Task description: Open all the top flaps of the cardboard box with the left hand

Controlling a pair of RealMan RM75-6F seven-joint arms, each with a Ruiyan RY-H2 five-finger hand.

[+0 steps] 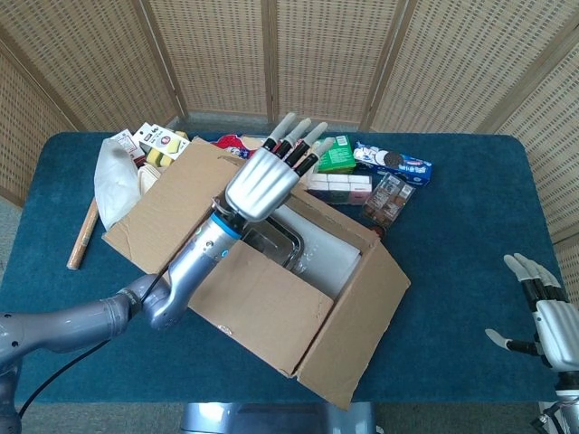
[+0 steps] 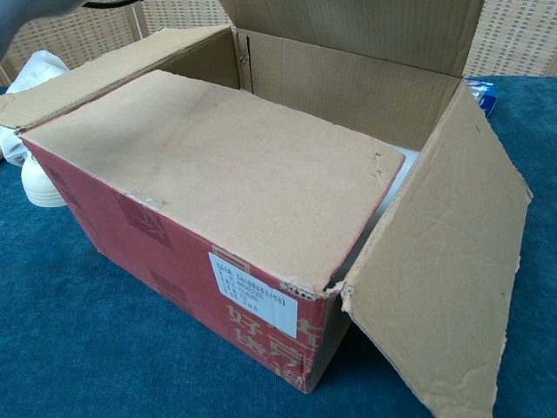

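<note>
The cardboard box [image 1: 262,298] sits mid-table, its red front [image 2: 174,261] facing the chest camera. My left hand [image 1: 270,174] is over the box's far side, fingers stretched out flat against the far flap [image 2: 348,30], which stands upright. It holds nothing. The near flap [image 2: 218,165] lies flat across the box top. Both side flaps hang outward: the left flap [image 1: 163,208] and the right flap [image 2: 444,261]. Through the gap I see a metal tray [image 1: 271,240] and something white inside. My right hand [image 1: 547,316] hovers open at the table's right edge.
Snack packs line the far edge: a green carton [image 1: 336,154], a cookie pack [image 1: 393,163] and small boxes [image 1: 339,188]. A white bag [image 1: 116,176] and a wooden stick [image 1: 81,235] lie left of the box. Bamboo screens stand behind the table.
</note>
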